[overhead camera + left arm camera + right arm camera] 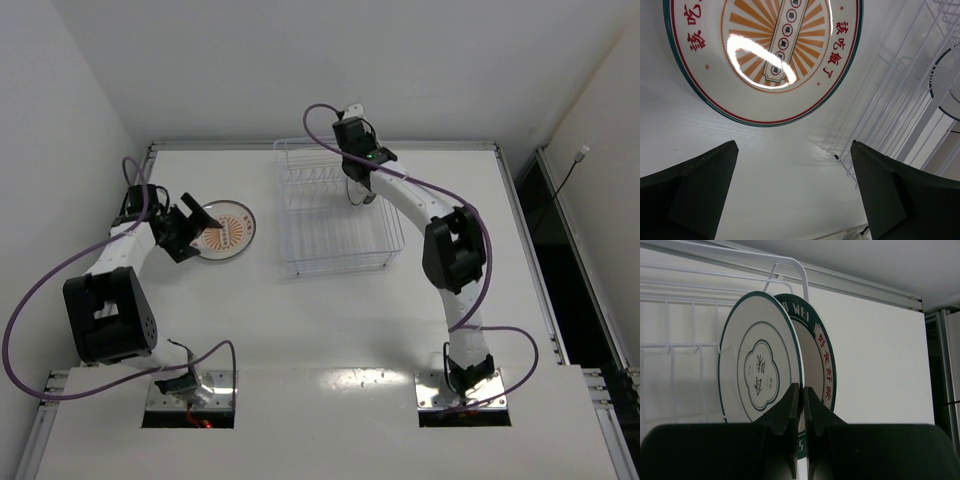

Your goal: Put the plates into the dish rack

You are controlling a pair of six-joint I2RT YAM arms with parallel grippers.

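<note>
A white plate with an orange sunburst centre [228, 232] [765, 55] lies flat on the table, left of the dish rack [300, 266]. My left gripper [198, 220] [794, 145] hovers just short of its near rim, open, with nothing between the fingers. My right gripper [360, 188] [801, 387] is shut on the rim of a second plate [757, 365], white with a thin dark green rim and a flower-shaped emblem. It holds this plate upright on edge over the rack's far right part, by the white wires [790, 262]. That plate's dark rim [945, 85] also shows behind the rack wires [900, 110] in the left wrist view.
The table's raised back edge [320, 146] runs just behind the rack. White walls close in on the left and back. A dark gap [560, 250] lies beyond the table's right edge.
</note>
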